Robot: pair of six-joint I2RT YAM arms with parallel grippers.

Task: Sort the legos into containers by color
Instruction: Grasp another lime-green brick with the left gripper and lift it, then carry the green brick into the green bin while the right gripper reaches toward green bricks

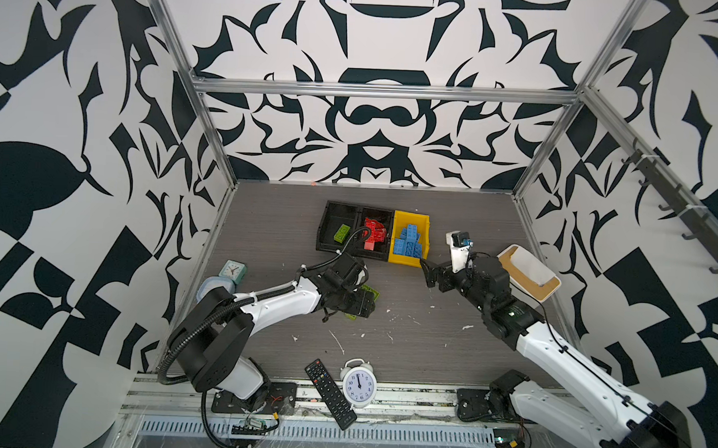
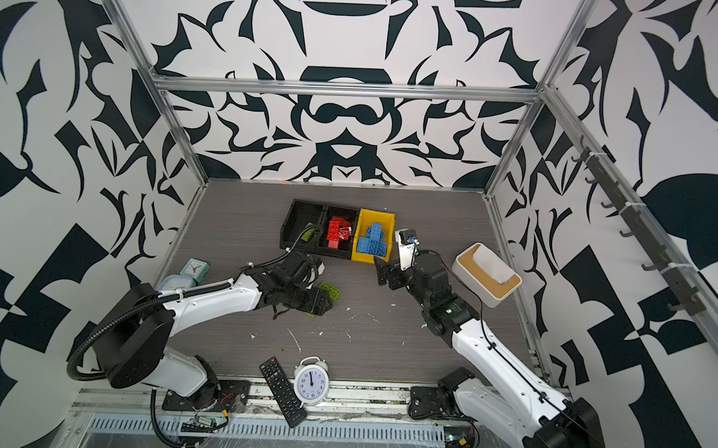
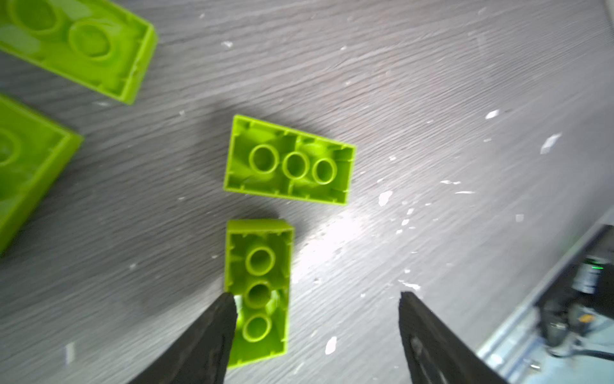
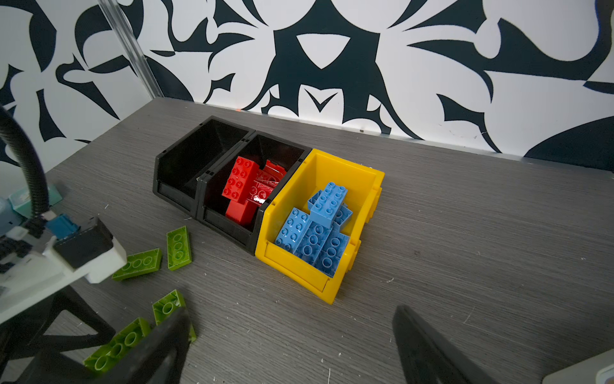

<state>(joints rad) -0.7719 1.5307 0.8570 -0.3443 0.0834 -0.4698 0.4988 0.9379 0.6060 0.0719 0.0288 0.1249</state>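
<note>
Several lime green legos lie upside down on the grey table under my left gripper (image 1: pixel 361 305), which is open. In the left wrist view one green lego (image 3: pixel 262 266) lies against one of the fingers (image 3: pixel 219 325), with the other finger well apart. A second green lego (image 3: pixel 289 159) lies just beyond it. The left black container (image 1: pixel 323 231) holds one green lego (image 1: pixel 341 232). The middle black container (image 1: pixel 376 210) holds red legos (image 4: pixel 242 186), and the yellow container (image 4: pixel 292 266) holds blue legos (image 4: pixel 315 232). My right gripper (image 1: pixel 428 274) hangs open and empty by the yellow container's front corner.
A white box with a tan rim (image 1: pixel 530 272) stands at the right, behind the right arm. A white alarm clock (image 1: pixel 358 385) and a black remote (image 1: pixel 330 394) lie at the table's front edge. A small teal clock (image 1: pixel 232 270) sits at the left. White flecks dot the table.
</note>
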